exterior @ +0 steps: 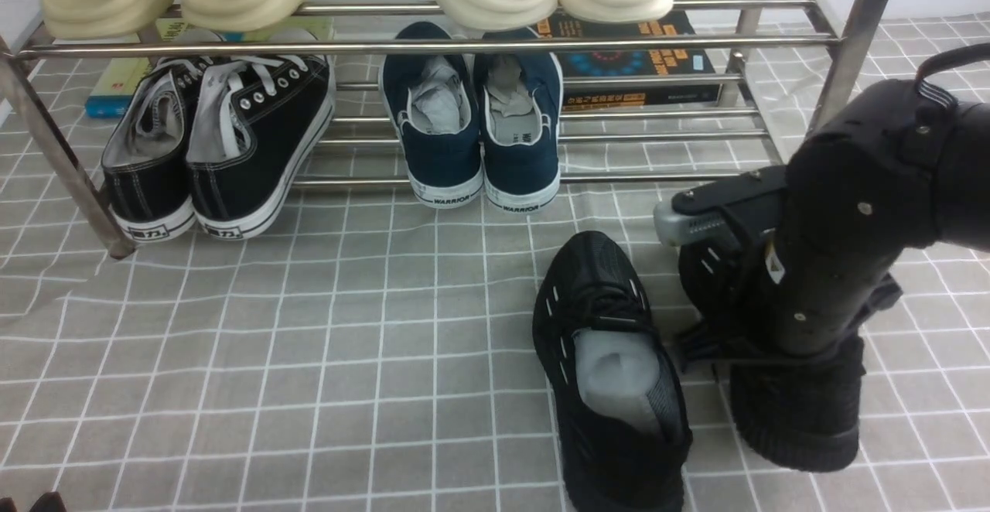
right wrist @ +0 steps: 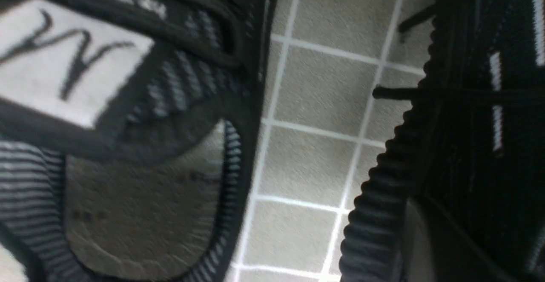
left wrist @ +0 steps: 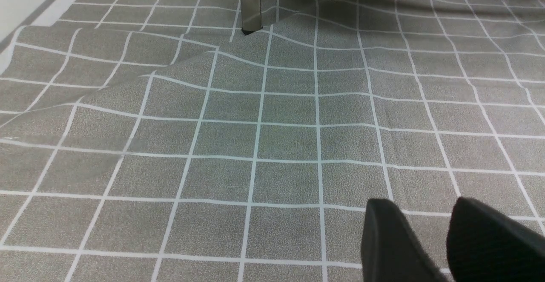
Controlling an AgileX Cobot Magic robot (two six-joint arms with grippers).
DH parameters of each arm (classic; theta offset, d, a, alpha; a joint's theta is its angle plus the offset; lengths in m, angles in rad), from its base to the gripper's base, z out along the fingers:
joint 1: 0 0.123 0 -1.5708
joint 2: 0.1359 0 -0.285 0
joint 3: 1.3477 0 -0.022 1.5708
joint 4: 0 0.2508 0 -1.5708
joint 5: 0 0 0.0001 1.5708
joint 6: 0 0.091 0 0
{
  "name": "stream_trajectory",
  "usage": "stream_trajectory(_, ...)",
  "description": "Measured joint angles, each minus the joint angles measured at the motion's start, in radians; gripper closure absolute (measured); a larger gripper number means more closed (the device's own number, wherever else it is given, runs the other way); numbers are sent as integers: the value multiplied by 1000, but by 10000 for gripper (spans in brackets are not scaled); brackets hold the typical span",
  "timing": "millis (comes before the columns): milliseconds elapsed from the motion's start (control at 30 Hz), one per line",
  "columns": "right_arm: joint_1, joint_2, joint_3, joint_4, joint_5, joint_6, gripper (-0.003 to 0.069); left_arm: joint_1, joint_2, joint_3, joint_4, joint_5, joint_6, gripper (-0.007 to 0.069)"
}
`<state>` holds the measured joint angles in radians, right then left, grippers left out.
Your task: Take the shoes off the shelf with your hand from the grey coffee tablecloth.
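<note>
Right gripper (exterior: 715, 288) — black, whether clamped cannot be told — low over the right-hand shoe (exterior: 804, 419) of the all-black knit mesh pair, its mate (exterior: 611, 373) just beside, leftward. Both lie on the grey white-gridded tablecloth (exterior: 309, 342), toes toward the silver metal-tube shelf (exterior: 433, 46); the left gripper (left wrist: 423, 214), parted and empty, is well apart.

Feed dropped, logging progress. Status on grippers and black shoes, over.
Left gripper open, empty, above the tablecloth. Right arm over right black shoe, grip hidden. Left black shoe beside it; both off the shelf. Nothing blocking.
</note>
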<state>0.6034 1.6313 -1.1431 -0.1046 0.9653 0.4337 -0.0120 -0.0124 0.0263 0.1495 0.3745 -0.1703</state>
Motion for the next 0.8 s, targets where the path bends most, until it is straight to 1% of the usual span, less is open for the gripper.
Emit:
stream_trajectory(133, 0, 0, 0, 48, -32, -8, 627, 0, 0, 0, 0, 0, 0, 385)
stream_trajectory(300, 0, -1, 0, 90, -21, -82, 501, 0, 0, 0, 0, 0, 0, 385)
stream_trajectory(333, 0, -1, 0, 90, -20, -82, 501, 0, 0, 0, 0, 0, 0, 385)
stream_trajectory(367, 0, -4, 0, 92, -8, -107, 470, 0, 0, 0, 0, 0, 0, 385)
stream_trajectory(433, 0, -12, -9, 92, 29, -138, 445, 0, 0, 0, 0, 0, 0, 385)
stream_trajectory(467, 0, -13, -10, 92, 33, -140, 443, 0, 0, 0, 0, 0, 0, 385)
stream_trajectory(500, 0, -34, -21, 92, 76, -161, 437, 0, 0, 0, 0, 0, 0, 385)
stream_trajectory(633, 0, -156, -35, 96, 188, -171, 437, 0, 0, 0, 0, 0, 0, 385)
stream_trajectory(700, 0, -239, -25, 105, 231, -171, 456, 0, 0, 0, 0, 0, 0, 385)
stream_trajectory(800, 0, -357, 5, 105, 243, -171, 509, 0, 0, 0, 0, 0, 0, 385)
